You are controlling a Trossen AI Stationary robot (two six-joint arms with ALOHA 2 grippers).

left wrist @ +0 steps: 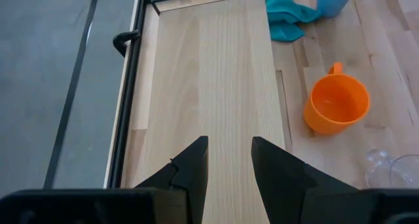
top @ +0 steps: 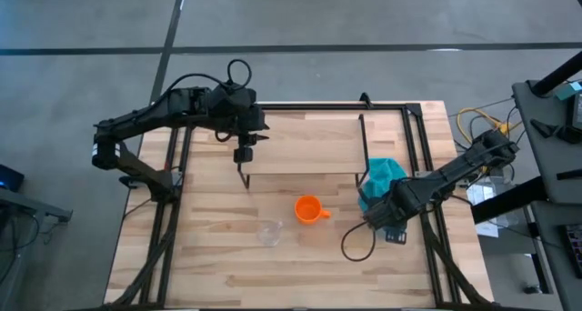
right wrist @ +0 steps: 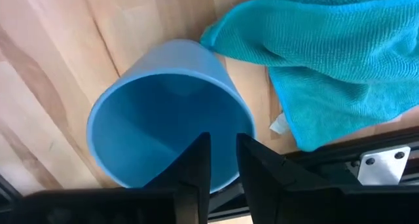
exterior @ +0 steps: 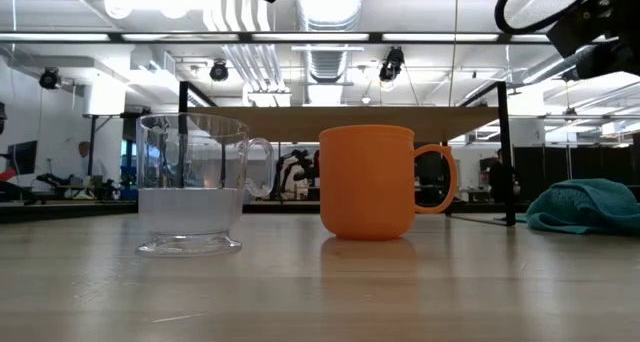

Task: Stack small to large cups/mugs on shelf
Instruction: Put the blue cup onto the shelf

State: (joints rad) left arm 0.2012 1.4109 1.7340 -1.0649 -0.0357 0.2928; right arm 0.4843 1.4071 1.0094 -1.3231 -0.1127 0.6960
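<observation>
On the left, our left arm reaches in from the table's left side. Our left gripper hangs over the left end of the shelf. In the left wrist view, the two dark fingers are spread a little, with bare shelf wood showing between them. They hold nothing.

The shelf is a light wood board on thin black legs. It sits at the far middle of the big table. Its top is bare.

Next comes the glass. It is clear and stands upright on the table, in front of the shelf and near the middle. In the low view the glass is to the left of the orange mug, close by but not touching.

The orange mug stands upright too, just right of the glass and a bit nearer the shelf. Its handle points to the right.

Farther right is a teal cloth, bunched up beside the right end of the shelf.

Our right gripper is low, near the table's right side, just in front of the cloth. In the right wrist view its fingers are a little open at the rim of the blue cup, not yet pinching it. The cup's open mouth faces the camera, and the cup sits right by the cloth.
</observation>
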